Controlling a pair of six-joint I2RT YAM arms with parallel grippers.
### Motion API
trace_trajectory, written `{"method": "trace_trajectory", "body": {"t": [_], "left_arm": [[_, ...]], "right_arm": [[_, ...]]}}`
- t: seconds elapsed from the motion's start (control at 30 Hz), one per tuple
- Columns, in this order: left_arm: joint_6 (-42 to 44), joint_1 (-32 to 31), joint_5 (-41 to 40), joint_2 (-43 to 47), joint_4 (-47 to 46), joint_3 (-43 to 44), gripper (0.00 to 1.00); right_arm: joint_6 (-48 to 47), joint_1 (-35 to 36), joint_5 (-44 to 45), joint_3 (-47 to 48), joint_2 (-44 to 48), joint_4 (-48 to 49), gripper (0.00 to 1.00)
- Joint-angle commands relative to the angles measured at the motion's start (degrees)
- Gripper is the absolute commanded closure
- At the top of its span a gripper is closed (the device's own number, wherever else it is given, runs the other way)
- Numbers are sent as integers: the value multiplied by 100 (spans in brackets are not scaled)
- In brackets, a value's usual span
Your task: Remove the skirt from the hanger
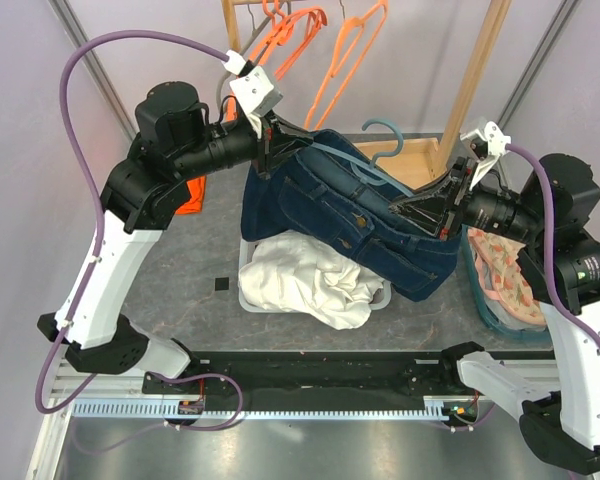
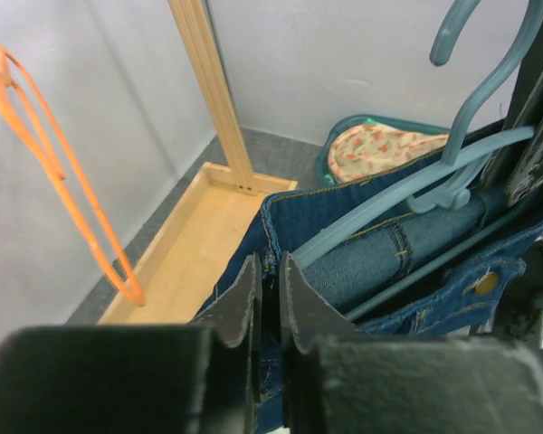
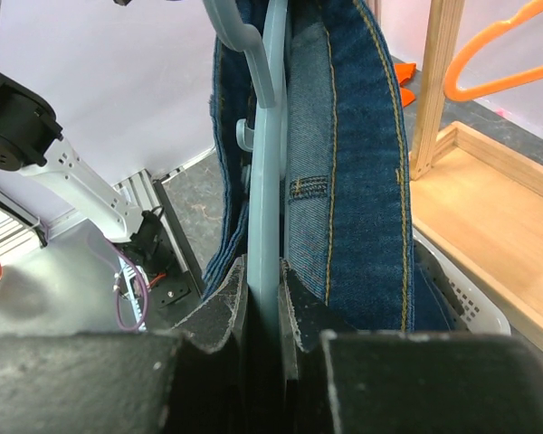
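Although a brass button [image 2: 482, 283] on the denim skirt [image 1: 350, 215] faces the left wrist camera, anything stamped on it is too small to read.

At far left an orange cloth [image 1: 190, 196] lies on the grey table [image 1: 180, 290], partly hidden behind the left arm [image 1: 180, 150]. That arm rises from its base, bends at the elbow and reaches rightward, roughly level. The left gripper [image 2: 270, 294] is pinched tight on the upper edge of the skirt's waistband.

Below the skirt sits a white basket [image 1: 245, 272] holding a crumpled white cloth [image 1: 315, 280]. The skirt hangs in the air between the two grippers, stretched on a slant from upper left to lower right, and its hem droops over the basket's right end.

A pale blue hanger [image 3: 273, 136] is threaded inside the waistband, with its hook poking out above the denim. Behind stand a wooden rack [image 1: 480, 80] and orange hangers [image 1: 302, 32] on its rail.

The right gripper [image 3: 264, 289] is clamped on the hanger's bar, just beside the waistband. The right arm [image 1: 560, 220] reaches leftward from its raised elbow. Under it, a teal bin [image 1: 477, 290] holds a patterned cloth [image 1: 505, 270].
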State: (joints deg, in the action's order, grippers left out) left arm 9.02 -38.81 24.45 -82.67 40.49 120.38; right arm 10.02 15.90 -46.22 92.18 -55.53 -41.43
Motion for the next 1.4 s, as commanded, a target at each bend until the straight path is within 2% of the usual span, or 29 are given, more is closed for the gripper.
{"method": "trace_trajectory", "body": {"t": [0.0,0.33,0.53,0.77,0.9,1.03,1.13,1.23,1.37], "left_arm": [[-128,-4,51,-73,-138,152,98],[-242,-4,270,-91,-155,310,98],[-629,-48,807,-477,-234,1013,98],[-489,-636,772,-609,-138,1024,98],[-331,-734,685,-574,-24,751,98],[-50,-707,193,-338,117,592,98],[21,-392,-71,-144,135,505,98],[178,126,-352,163,152,329,98],[460,785,-906,410,-23,-162,98]], "right_arm": [[-62,36,-72,257,68,575,100],[87,71,-221,142,-72,733,100],[141,185,-292,11,-397,733,99],[79,668,192,151,-749,803,100],[88,739,385,755,-986,900,100],[-394,730,762,1775,-1346,137,100],[-650,730,1008,2111,-1155,-567,100],[-844,730,1220,1567,-340,-638,100],[-870,756,1159,1207,287,-849,100]]}}
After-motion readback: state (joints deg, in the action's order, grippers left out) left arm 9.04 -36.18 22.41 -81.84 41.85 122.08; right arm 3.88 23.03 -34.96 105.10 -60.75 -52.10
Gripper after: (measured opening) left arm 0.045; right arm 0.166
